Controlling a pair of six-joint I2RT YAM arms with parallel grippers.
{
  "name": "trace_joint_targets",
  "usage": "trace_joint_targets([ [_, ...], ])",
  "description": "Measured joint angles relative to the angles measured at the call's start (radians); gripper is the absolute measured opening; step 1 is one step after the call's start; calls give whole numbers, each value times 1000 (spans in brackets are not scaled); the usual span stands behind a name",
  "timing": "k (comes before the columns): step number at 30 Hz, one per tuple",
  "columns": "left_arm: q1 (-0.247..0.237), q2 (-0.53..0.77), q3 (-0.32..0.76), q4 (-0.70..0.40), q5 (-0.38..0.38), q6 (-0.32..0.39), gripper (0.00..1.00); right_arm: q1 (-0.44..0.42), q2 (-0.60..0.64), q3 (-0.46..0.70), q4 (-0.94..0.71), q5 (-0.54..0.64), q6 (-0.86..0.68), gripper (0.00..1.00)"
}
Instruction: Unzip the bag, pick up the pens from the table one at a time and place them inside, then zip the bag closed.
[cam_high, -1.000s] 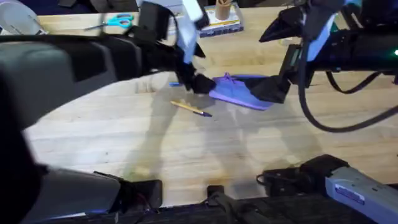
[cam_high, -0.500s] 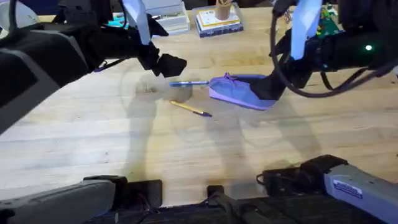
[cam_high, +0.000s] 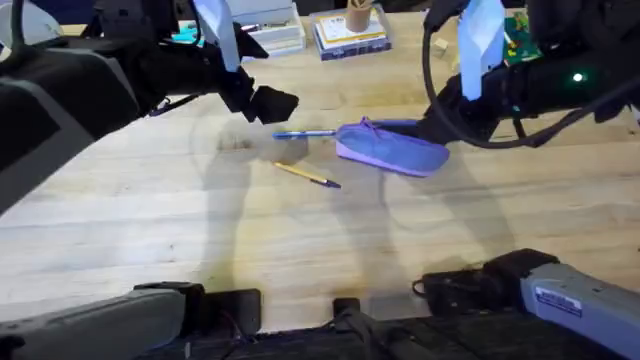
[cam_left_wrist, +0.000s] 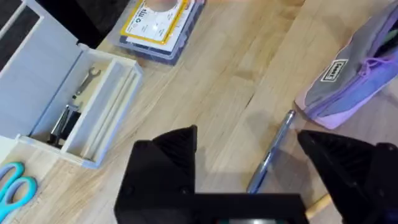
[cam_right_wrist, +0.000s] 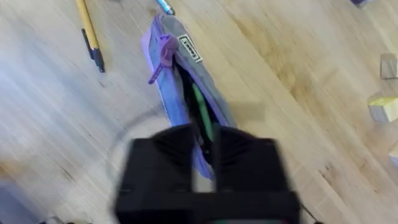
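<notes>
The left gripper (cam_left_wrist: 249, 163) hangs spread directly over the blue-grey pen (cam_left_wrist: 271, 152), whose barrel runs toward the bag (cam_high: 392, 150) just beside it. The right gripper (cam_right_wrist: 204, 144), probably narrowly parted, sits above the bag's far end. The yellow pen (cam_high: 307, 175) lies nearer the bases.

Looks like a robotics lab bench or workshop. Butcher-block table (cam_high: 300, 240) with two arm bases clamped at its near edge, cables trailing off them. Far side of the table: a clear plastic case with papers on it, a cup (cam_high: 358, 14) on top, scissors (cam_left_wrist: 15, 186), a grey open box (cam_left_wrist: 74, 106) holding small tools, a green circuit board (cam_high: 520, 30) with lit LED nearby, wooden blocks (cam_right_wrist: 385, 93).
</notes>
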Motion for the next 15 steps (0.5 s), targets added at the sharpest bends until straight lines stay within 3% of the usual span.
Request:
trace_joint_targets([
  [1, 0, 0, 0, 0, 0, 0, 992, 0, 0, 0, 0, -1, 5, 70],
  [2, 0, 0, 0, 0, 0, 0, 992, 0, 0, 0, 0, -1, 3, 42],
  [15, 0, 0, 0, 0, 0, 0, 992, 0, 125, 0, -3, -4, -69, 34],
])
